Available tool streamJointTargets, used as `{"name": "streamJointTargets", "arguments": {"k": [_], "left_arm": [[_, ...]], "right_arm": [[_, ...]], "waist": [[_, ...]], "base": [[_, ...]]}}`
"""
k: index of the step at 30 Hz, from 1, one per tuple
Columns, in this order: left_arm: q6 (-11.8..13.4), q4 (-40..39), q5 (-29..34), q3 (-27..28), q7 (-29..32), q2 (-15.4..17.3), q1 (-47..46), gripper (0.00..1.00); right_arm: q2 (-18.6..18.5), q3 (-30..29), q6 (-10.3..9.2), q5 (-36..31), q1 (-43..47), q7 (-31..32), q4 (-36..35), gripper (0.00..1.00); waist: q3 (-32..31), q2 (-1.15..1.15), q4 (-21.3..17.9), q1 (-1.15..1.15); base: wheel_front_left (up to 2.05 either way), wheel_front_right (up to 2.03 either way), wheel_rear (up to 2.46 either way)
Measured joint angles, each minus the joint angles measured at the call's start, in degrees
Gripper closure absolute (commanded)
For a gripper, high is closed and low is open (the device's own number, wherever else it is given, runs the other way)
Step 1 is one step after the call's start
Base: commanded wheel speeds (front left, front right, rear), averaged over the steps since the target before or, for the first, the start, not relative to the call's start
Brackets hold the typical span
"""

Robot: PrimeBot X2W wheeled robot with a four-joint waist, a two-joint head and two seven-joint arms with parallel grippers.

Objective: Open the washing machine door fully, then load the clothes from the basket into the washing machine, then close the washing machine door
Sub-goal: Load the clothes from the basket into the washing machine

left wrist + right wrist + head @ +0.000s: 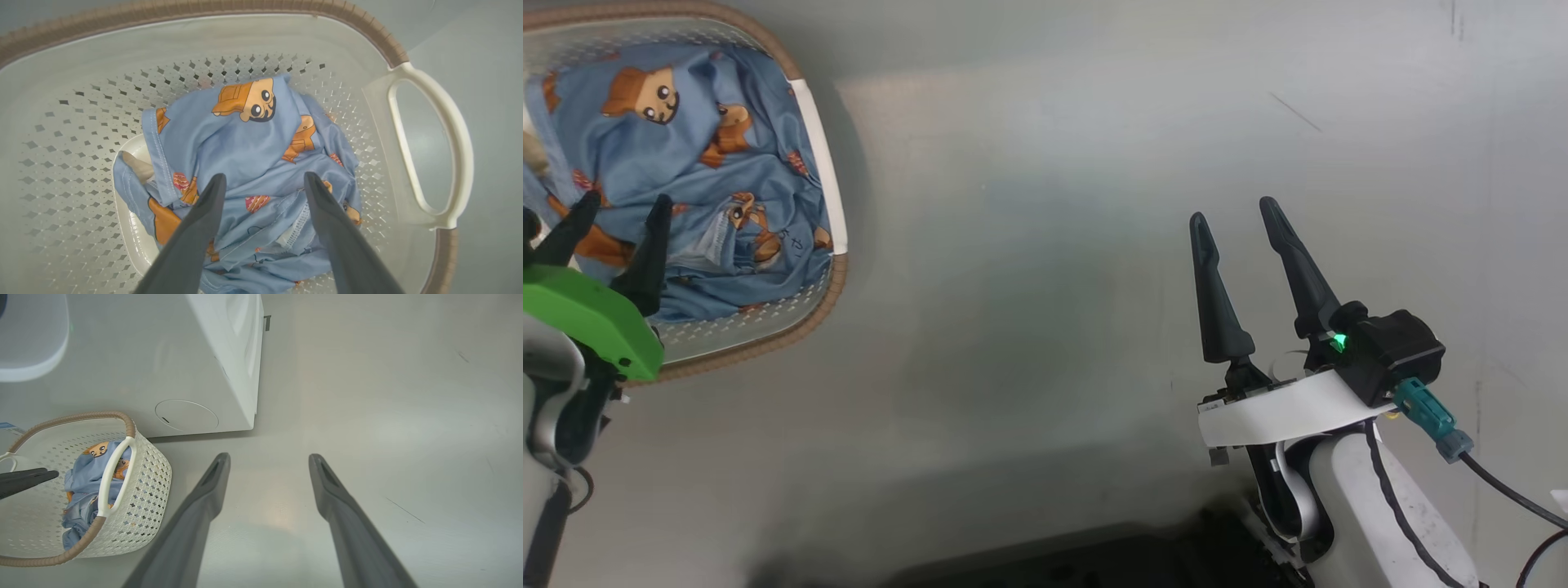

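Left wrist view: basket (61,122) runs lengthwise left-right, handle (463,143) rightward.

**A:** Where does the head camera look from?

**B:** From high up, steeply down onto the smooth pale grey floor (1045,245). The cream-white perforated plastic basket (840,278) with a brown woven-look rim is cut off at its upper left corner.

**A:** And the wrist cameras?

**B:** The left one looks from close in, straight down onto the light blue cartoon-printed clothes (245,151) in that basket. The right one sits farther back and low, facing what seems the lower front of the big white washing machine (196,367). It shares the basket and floor with the head view.
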Motion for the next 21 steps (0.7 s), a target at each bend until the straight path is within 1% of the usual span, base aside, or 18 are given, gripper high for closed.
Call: {"name": "streamJointTargets", "arguments": {"k": [4,11,19,21], "left_arm": [[0.0,1.6,-1.0,-0.3,2.2,1.0,-1.9,0.0],[0.0,3.9,-1.1,-1.3,5.2,4.0,-5.6,0.0],[0.0,5.4,-1.1,-2.9,7.2,5.8,-8.7,0.0],[0.0,5.7,-1.1,-3.1,7.2,6.0,-9.2,0.0]], "right_arm": [[0.0,0.7,-0.04,0.5,-0.5,0.0,-0.3,0.0],[0.0,1.3,-0.46,0.8,-0.6,0.0,-0.5,0.0],[0.0,2.0,-0.56,1.7,-1.0,0.0,-1.0,0.0],[0.0,2.3,-0.9,2.0,-1.1,0.0,-1.0,0.0]], "waist": [[1.7,0.0,-0.6,0.0],[4.4,0.0,-1.8,0.0],[7.3,0.0,-3.0,0.0],[7.9,0.0,-3.3,0.0]], "base": [[0.0,0.0,0.0],[0.0,0.0,0.0],[0.0,0.0,0.0],[0.0,0.0,0.0]]}}
